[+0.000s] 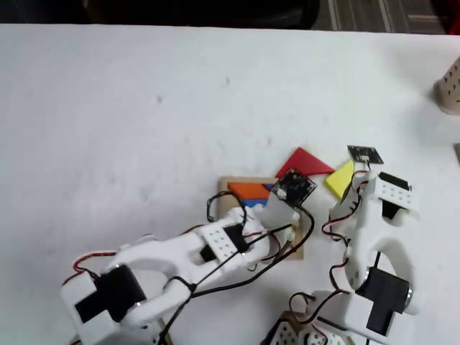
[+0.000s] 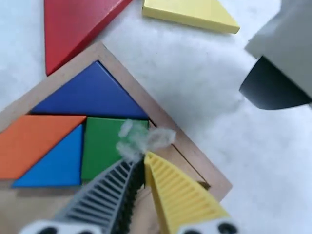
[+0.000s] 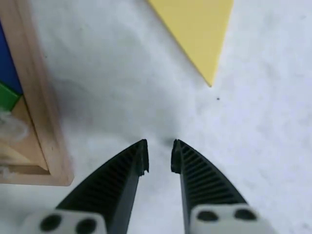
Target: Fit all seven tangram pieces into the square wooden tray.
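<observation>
The square wooden tray (image 2: 161, 114) holds a dark blue triangle (image 2: 92, 92), an orange piece (image 2: 34, 141), a light blue triangle (image 2: 56, 163) and a green square (image 2: 105, 146). My left gripper (image 2: 142, 157) is shut, with its tips over the green square's edge and a whitish smudge at them. A red triangle (image 2: 73, 24) and a yellow triangle (image 2: 192, 12) lie on the table beside the tray. My right gripper (image 3: 159, 155) stands open a little over bare table between the tray's rim (image 3: 41, 117) and the yellow triangle (image 3: 195, 29), holding nothing.
In the high view the left arm (image 1: 180, 259) lies across the tray (image 1: 228, 184), and the right arm (image 1: 381, 215) stands close beside it. Red (image 1: 303, 164) and yellow (image 1: 341, 180) triangles lie between them. A beige perforated object (image 1: 449, 90) stands at the right edge.
</observation>
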You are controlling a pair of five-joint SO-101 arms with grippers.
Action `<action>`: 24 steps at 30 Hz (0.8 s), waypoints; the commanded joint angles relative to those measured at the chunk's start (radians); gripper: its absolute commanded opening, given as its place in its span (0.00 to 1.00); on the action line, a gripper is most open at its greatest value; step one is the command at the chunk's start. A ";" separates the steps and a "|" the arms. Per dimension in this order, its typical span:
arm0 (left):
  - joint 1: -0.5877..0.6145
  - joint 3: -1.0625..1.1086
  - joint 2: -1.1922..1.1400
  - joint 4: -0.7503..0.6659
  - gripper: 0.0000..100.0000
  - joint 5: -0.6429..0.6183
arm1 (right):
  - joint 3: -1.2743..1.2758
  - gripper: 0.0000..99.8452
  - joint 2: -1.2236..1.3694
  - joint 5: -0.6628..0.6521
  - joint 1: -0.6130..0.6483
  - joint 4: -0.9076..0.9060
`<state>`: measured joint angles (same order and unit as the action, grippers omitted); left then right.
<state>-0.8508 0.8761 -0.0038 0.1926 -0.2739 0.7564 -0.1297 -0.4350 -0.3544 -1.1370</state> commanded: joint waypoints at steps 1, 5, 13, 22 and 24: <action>-0.005 -0.044 0.019 0.003 0.02 0.000 | -0.031 0.08 -0.004 -0.017 -0.012 0.010; -0.005 0.020 0.134 0.003 0.02 0.000 | -0.031 0.08 -0.004 -0.017 -0.012 0.010; 0.067 0.137 0.346 0.183 0.02 0.000 | -0.028 0.08 -0.004 -0.015 -0.012 0.019; 0.139 0.020 0.185 0.256 0.02 0.000 | -0.028 0.08 -0.004 -0.014 -0.012 0.019; 0.154 -0.032 0.113 0.288 0.02 0.000 | -0.028 0.08 -0.004 -0.014 -0.012 0.021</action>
<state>-0.7265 0.9697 0.2079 0.4273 -0.2739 0.7564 -0.1297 -0.4350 -0.3544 -1.1293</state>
